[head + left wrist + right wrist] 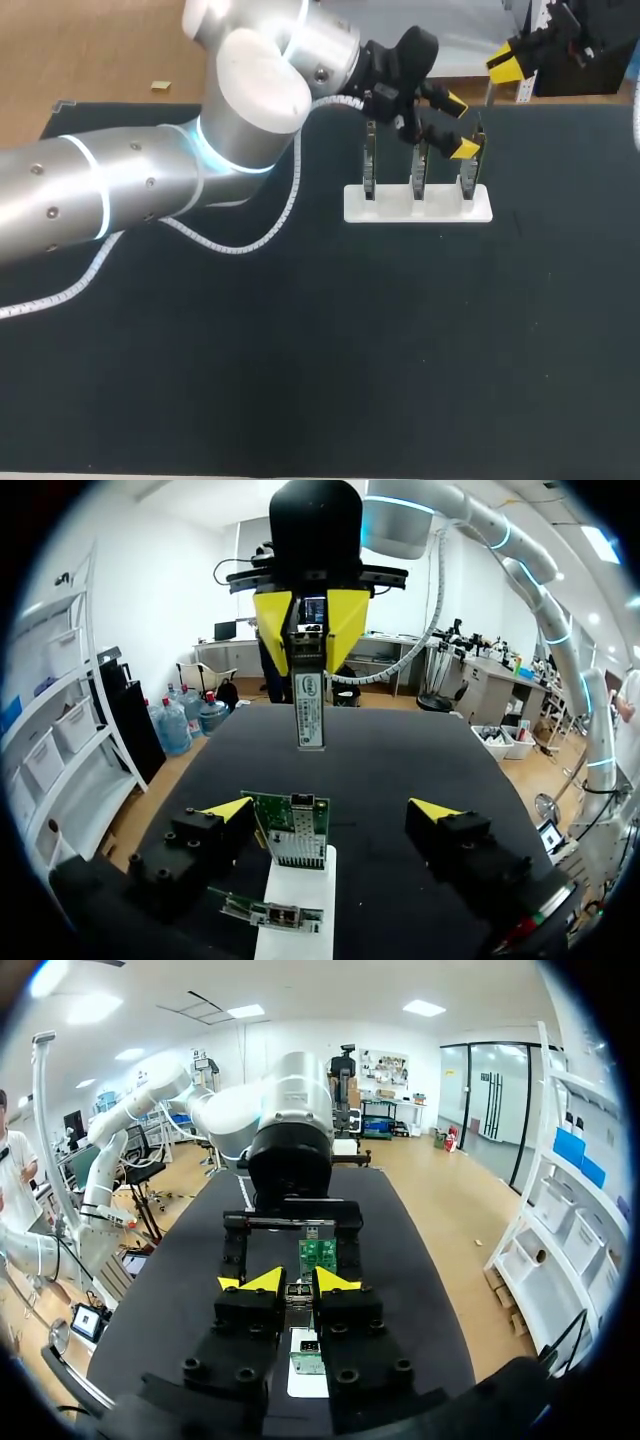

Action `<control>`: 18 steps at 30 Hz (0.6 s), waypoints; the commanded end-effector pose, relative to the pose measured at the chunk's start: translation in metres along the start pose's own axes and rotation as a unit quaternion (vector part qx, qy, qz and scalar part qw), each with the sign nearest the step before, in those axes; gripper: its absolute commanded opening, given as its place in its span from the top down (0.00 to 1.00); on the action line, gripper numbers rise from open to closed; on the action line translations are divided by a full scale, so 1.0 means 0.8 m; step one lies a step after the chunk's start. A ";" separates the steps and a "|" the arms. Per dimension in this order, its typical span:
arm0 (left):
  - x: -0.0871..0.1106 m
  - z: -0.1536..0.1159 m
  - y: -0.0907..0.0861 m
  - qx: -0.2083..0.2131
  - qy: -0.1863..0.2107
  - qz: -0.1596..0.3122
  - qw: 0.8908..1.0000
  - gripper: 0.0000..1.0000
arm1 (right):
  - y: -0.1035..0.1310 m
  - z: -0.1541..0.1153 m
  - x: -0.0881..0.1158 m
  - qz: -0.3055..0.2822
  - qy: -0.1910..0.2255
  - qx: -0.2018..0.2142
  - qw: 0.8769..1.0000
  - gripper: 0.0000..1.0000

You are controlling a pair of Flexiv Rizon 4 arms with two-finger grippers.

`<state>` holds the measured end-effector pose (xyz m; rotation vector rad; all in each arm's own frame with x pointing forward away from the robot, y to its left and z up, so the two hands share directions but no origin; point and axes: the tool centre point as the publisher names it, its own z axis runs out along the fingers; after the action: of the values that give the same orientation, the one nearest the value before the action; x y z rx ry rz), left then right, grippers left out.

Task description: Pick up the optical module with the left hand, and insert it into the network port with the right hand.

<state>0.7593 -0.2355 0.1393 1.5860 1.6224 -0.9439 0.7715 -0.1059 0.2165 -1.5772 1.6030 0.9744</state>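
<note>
**Optical module** [310, 705]: hangs upright, clenched in the right tool [300, 1282], above the counter's [300, 350] far side at 1 o'clock, apart from the rack.

**Left tool** [332, 808]: released, its fingers straddle the end network card [295, 835] on the white rack [440, 207].

**Hazard:** a tilted or offset module would likely jam at the network port [300, 804]. The straddling left fingers could block its path or tip the card.

Below and between the left fingers [228, 808], a white stand [296, 900], flat on the black table [400, 770]. Same stand just under the right fingers [262, 1280], seen between them.
</note>
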 end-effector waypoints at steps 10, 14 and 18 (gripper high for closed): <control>0.002 -0.002 -0.002 0.002 0.006 -0.003 1.000 0.00 | -0.001 0.001 0.000 -0.001 0.000 0.000 1.000 1.00; 0.000 -0.003 -0.003 0.004 0.003 -0.004 1.000 0.00 | -0.001 0.002 0.000 -0.001 0.000 0.000 1.000 1.00; -0.003 -0.002 -0.003 0.008 0.004 0.002 1.000 0.00 | -0.002 0.002 0.000 -0.001 0.001 -0.001 1.000 1.00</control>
<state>0.7555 -0.2348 0.1414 1.5978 1.6191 -0.9516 0.7721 -0.1050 0.2158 -1.5796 1.6021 0.9729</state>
